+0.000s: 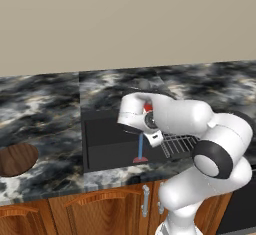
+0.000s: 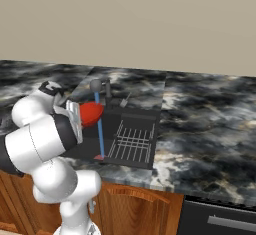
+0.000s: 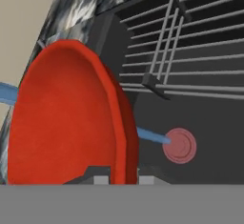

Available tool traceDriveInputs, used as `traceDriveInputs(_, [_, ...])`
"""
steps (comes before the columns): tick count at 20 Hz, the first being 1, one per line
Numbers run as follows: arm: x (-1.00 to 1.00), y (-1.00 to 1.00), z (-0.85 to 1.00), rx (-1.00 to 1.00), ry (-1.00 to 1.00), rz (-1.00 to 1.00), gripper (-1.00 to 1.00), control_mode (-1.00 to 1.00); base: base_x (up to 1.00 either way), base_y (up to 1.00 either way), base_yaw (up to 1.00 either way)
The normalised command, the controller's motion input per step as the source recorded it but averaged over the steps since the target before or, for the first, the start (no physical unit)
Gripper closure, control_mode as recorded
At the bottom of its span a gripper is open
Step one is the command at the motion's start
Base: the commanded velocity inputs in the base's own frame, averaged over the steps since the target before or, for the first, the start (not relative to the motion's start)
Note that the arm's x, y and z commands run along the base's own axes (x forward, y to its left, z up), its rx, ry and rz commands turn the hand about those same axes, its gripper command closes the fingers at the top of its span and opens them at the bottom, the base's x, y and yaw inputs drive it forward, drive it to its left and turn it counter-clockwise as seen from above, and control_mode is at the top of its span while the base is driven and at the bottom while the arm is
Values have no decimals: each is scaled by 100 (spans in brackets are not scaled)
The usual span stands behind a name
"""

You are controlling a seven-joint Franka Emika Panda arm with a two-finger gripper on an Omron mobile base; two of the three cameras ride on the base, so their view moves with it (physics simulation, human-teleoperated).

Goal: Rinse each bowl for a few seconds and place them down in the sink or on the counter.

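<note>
Red bowl (image 3: 66,118), tipped on edge, is clamped at its rim by the gripper (image 3: 121,174) over the sink (image 1: 107,144), water stream (image 2: 100,129) falling beside it; wooden bowl (image 1: 16,159) sits on the counter (image 1: 40,109).

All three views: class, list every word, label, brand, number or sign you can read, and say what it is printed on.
None: no readable text appears in any view.
The red bowl held in the gripper is plain.
The wooden bowl, the counter, the sink with its wire rack, and the faucet carry no markings.
</note>
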Motion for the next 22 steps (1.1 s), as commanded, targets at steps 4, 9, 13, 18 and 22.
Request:
traceDriveInputs(4, [35,5,8,-17,8,-2,100,-100,0,0,0])
traceDriveInputs(9, [32,7,4,-16,8,-1,100,-100,0,0,0])
traceDriveInputs(13, [-1,28,31,-17,1,0,100,-100,0,0,0])
traceDriveInputs(18, [-7,35,44,-15,0,2,100,-100,0,0,0])
traceDriveInputs(22, [-3,40,47,-12,3,4,100,-100,0,0,0])
